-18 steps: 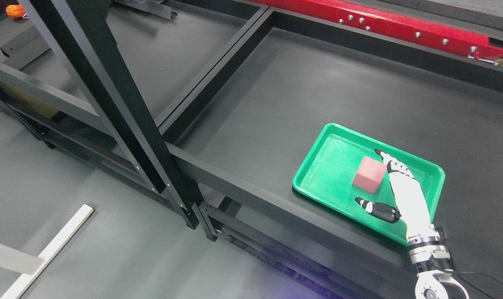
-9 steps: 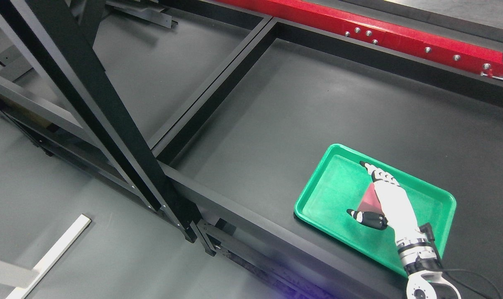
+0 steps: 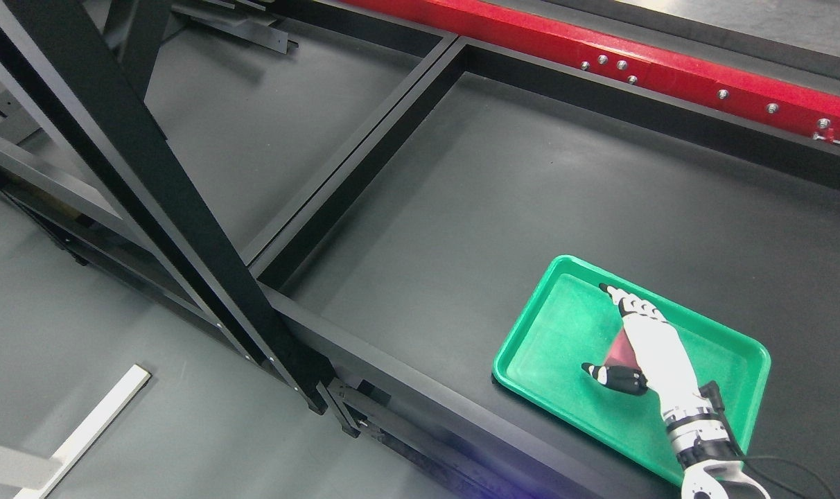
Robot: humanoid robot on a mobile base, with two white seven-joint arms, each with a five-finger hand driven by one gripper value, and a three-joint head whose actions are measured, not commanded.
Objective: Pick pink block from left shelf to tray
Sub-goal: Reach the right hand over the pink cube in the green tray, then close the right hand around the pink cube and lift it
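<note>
While the right hand [image 3: 638, 350] sits over the pink block [image 3: 622, 352] inside the green tray [image 3: 565, 326] on the black shelf [image 3: 461, 222], fingers extended, thumb splayed, grip unclear. Risk, I'd guess: withdrawing could drag or tip the block.

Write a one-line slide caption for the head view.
Right hand over the pink block in the green tray on a black shelf.
</note>
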